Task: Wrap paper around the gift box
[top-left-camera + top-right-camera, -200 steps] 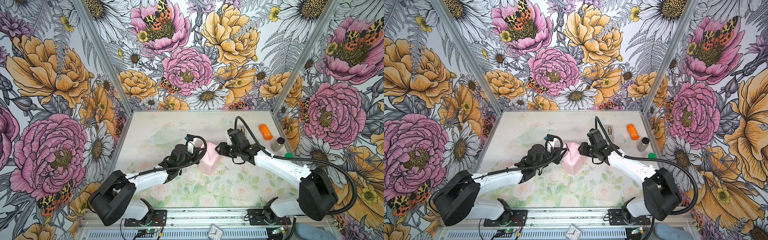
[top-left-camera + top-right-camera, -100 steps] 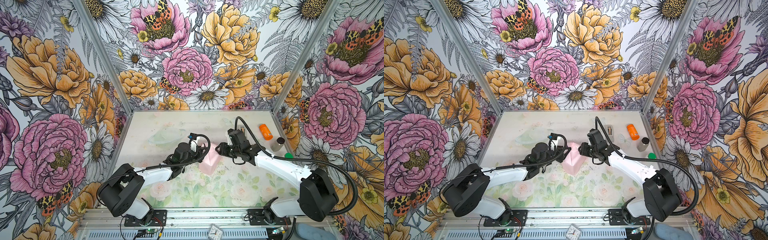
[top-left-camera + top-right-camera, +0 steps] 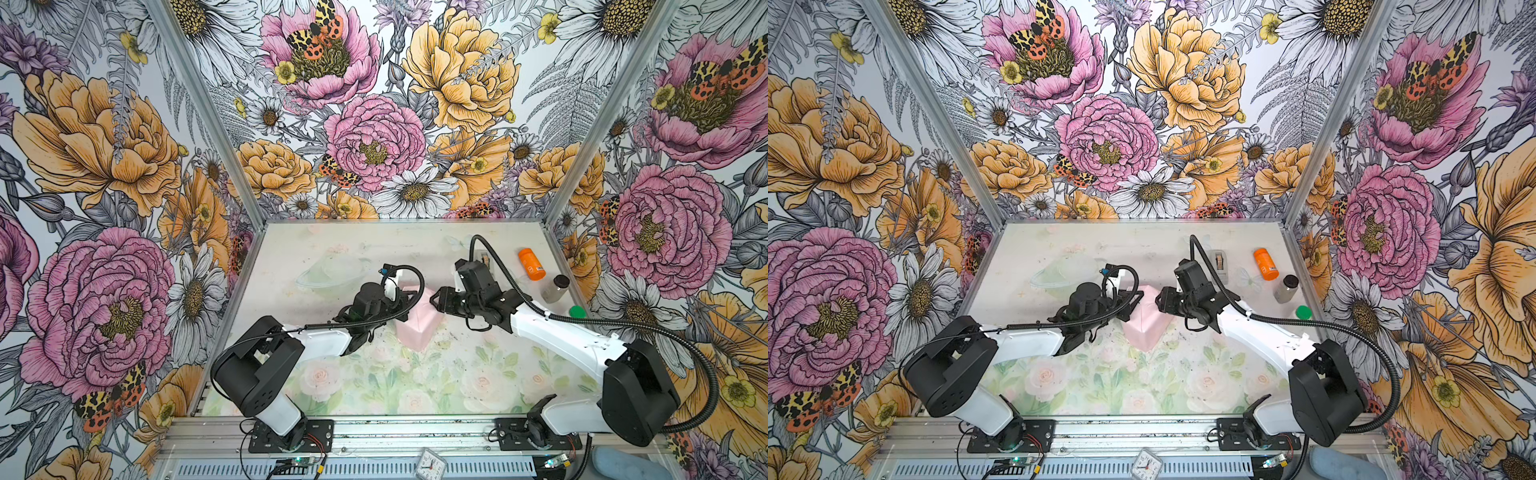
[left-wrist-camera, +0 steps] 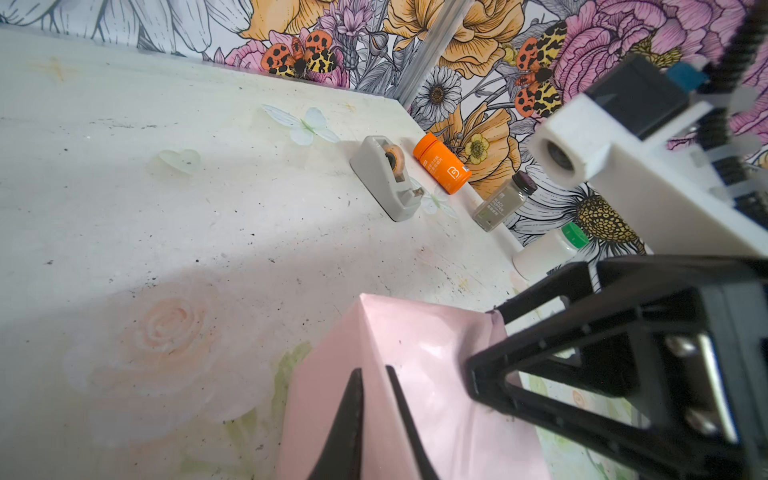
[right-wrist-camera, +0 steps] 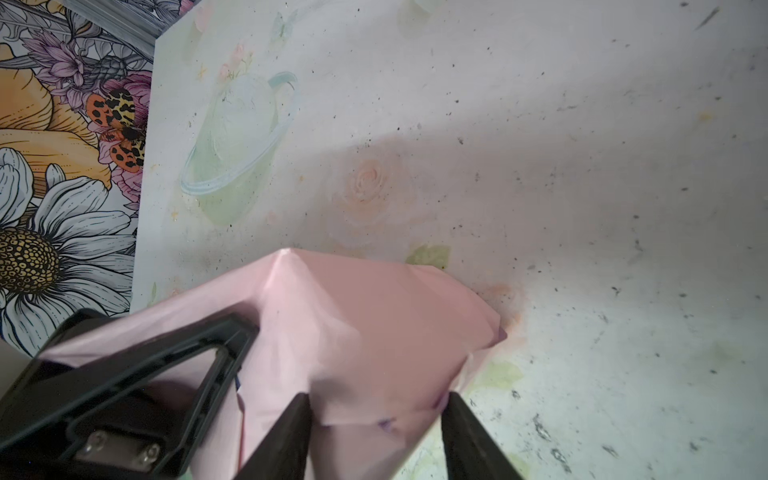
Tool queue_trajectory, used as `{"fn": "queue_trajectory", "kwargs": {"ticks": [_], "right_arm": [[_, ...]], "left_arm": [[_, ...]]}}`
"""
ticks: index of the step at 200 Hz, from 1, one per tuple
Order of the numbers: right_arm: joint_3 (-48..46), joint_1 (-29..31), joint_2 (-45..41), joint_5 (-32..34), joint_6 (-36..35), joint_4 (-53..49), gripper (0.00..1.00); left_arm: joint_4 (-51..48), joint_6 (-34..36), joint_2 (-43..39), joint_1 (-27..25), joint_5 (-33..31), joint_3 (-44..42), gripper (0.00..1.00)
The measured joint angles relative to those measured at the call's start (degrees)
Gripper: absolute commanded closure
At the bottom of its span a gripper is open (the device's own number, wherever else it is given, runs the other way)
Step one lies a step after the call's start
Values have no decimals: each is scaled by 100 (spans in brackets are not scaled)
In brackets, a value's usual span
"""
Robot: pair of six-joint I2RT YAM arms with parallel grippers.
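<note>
The paper (image 3: 417, 328) lies pale pink side out, folded up into a peaked parcel mid-table in both top views (image 3: 1146, 332). The gift box is hidden under it. My left gripper (image 4: 374, 370) is shut on a raised ridge of the paper (image 4: 415, 345), at the parcel's left side in a top view (image 3: 409, 309). My right gripper (image 5: 376, 399) stands open at the parcel's right end (image 3: 436, 301), its fingers straddling a folded corner of the paper (image 5: 374, 324). The two grippers face each other across the parcel.
A grey tape dispenser (image 4: 386, 178), an orange bottle (image 3: 532, 266), a dark-capped spice jar (image 3: 557, 286) and a white bottle with a green cap (image 3: 577, 311) stand along the right wall. A small clock (image 3: 430, 461) sits on the front rail.
My left arm has reached further right to the parcel and its jaws have closed on the paper. My right gripper's jaws have widened a little; the parcel has stayed put.
</note>
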Motion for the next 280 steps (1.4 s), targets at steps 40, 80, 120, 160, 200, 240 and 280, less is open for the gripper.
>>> {"fn": "queue_trajectory", "kwargs": {"ticks": [40, 80, 120, 160, 200, 240, 280], "right_arm": [[-273, 0, -914, 0, 120, -92, 54], [-1005, 39, -1502, -170, 527, 223, 70], [-1261, 149, -1010, -426, 763, 708, 78], [-1259, 190, -579, -516, 796, 1073, 80], [-1259, 188, -518, -520, 796, 1158, 77], [-1266, 155, -820, -516, 933, 1115, 52], [-1252, 140, -1381, -514, 1279, 1248, 36]], "left_arm": [[-195, 33, -116, 0, -85, 0, 96], [-588, 238, -258, -66, -179, 70, 96], [-898, 426, -273, -146, -297, 223, 98], [-1320, 614, -273, -212, -518, 446, 86], [-1694, 730, -273, -232, -708, 629, 96], [-1794, 811, -273, -236, -898, 658, 100], [-1952, 946, -278, -450, -1016, 774, 100]]}}
